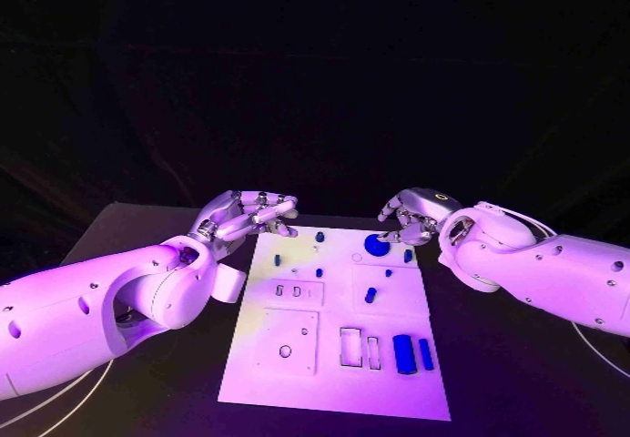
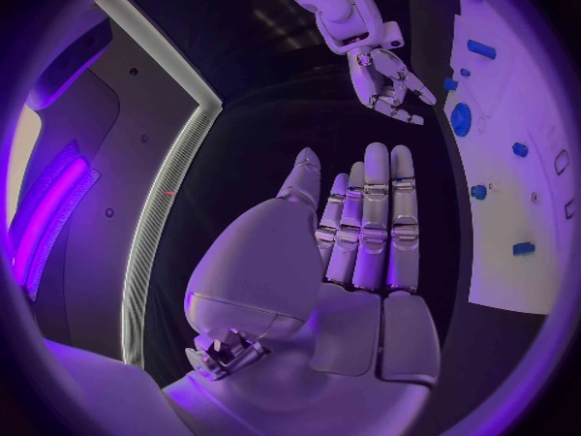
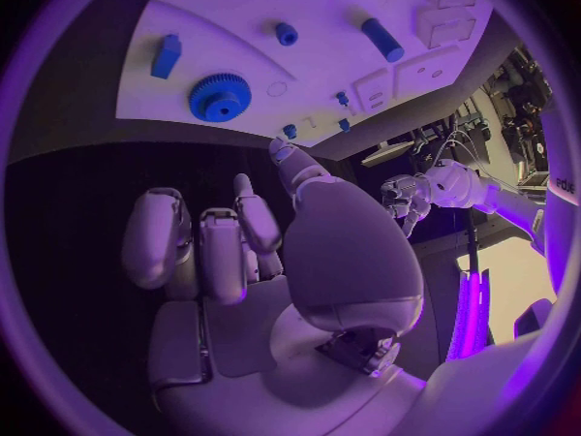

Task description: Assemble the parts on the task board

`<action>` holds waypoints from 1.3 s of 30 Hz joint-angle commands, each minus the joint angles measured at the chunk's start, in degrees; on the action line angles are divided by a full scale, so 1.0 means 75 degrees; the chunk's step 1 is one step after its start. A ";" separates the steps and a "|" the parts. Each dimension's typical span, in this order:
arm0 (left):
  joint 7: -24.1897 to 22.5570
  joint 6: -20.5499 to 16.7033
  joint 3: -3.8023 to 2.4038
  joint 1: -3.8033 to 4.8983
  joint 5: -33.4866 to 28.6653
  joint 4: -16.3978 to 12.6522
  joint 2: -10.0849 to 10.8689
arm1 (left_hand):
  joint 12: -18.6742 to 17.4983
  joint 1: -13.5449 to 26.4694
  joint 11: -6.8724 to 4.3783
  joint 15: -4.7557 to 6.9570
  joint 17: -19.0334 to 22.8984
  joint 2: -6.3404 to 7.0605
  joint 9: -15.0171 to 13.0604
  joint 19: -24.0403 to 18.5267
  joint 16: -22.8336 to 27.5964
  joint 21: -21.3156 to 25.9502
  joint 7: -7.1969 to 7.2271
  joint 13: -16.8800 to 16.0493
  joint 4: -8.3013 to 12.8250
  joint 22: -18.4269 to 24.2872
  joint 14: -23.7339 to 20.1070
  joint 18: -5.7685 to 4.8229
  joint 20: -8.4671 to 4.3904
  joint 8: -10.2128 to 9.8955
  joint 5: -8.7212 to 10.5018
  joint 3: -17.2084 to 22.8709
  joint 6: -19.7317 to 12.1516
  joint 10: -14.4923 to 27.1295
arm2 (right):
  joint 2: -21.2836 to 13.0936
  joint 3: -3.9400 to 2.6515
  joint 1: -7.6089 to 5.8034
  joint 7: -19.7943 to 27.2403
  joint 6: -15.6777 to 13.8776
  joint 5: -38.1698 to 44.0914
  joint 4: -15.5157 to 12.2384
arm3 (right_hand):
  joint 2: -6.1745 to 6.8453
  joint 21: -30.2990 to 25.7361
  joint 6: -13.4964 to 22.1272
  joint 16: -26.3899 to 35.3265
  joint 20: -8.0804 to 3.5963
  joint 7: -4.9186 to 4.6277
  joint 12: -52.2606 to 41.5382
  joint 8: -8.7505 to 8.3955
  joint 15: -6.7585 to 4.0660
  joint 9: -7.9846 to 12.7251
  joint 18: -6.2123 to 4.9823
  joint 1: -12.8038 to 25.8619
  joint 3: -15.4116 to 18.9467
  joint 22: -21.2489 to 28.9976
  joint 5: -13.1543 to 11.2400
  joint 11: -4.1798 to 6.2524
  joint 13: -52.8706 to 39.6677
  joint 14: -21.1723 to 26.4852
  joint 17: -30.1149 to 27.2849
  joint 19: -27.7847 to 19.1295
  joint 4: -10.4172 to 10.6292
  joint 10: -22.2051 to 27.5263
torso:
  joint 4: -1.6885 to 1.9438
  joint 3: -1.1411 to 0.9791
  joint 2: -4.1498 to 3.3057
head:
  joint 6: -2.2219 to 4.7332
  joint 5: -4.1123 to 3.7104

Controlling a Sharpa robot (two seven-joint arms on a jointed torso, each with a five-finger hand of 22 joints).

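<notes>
Right now, gear (image 1: 377, 244) just below right hand (image 1: 411, 218) fingertips, fingers curled and empty; left hand (image 1: 247, 216) loosely open, off the board (image 1: 329, 364).

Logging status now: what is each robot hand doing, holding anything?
Left robot hand: open, fingers straight, holding nothing.
Right robot hand: open, fingers partly curled, holding nothing; the gear lies apart on the board.
</notes>
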State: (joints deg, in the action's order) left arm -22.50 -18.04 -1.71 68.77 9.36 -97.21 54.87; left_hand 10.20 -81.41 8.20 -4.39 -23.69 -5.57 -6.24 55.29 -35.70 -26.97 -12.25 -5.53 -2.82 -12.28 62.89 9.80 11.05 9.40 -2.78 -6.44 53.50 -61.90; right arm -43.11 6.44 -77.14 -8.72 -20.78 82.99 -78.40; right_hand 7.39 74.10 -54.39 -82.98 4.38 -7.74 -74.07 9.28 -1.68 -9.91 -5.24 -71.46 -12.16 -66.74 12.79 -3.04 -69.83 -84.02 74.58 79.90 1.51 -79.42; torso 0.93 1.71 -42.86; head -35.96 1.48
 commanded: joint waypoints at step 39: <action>0.0094 0.0245 -0.0002 0.0005 -0.0029 0.0087 -0.0070 | -0.0052 -0.0045 0.0012 -0.0016 0.0006 -0.0087 0.0009 -0.0086 0.0064 0.0055 0.0006 -0.0003 0.0068 0.0022 -0.0086 0.0061 -0.0004 -0.0033 -0.0008 0.0012 -0.0051 0.0073 | 0.1107 0.0033 0.0184 -0.0833 0.1235 -0.1182 0.1531 | -0.0218 0.1964 0.1104 -0.0936 0.0180 -0.0125 -0.1941 0.0393 0.0200 -0.0197 0.0640 -0.0157 0.0255 -0.2853 0.0399 -0.0132 -0.2428 -0.0797 0.2056 0.1251 0.0213 -0.1174 | 0.0048 -0.0062 -0.0025 | -0.0056 -0.0133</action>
State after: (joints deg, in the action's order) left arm -21.62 -17.32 -1.70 68.76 9.27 -96.51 54.42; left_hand 10.20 -81.64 8.41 -4.59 -23.69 -5.80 -6.24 54.88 -35.48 -26.76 -12.24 -5.53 -2.66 -12.17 62.69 9.80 11.05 9.41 -2.78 -6.29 53.51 -61.70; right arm -34.91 6.69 -75.78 -14.47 -11.88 74.94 -67.02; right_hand 6.26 88.80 -45.76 -89.80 5.73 -8.67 -88.43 12.07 0.20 -11.35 -0.78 -72.61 -10.43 -74.93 15.57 -4.47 -74.94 -84.02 74.93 84.04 3.10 -84.00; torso 1.18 1.24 -43.03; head -36.41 0.50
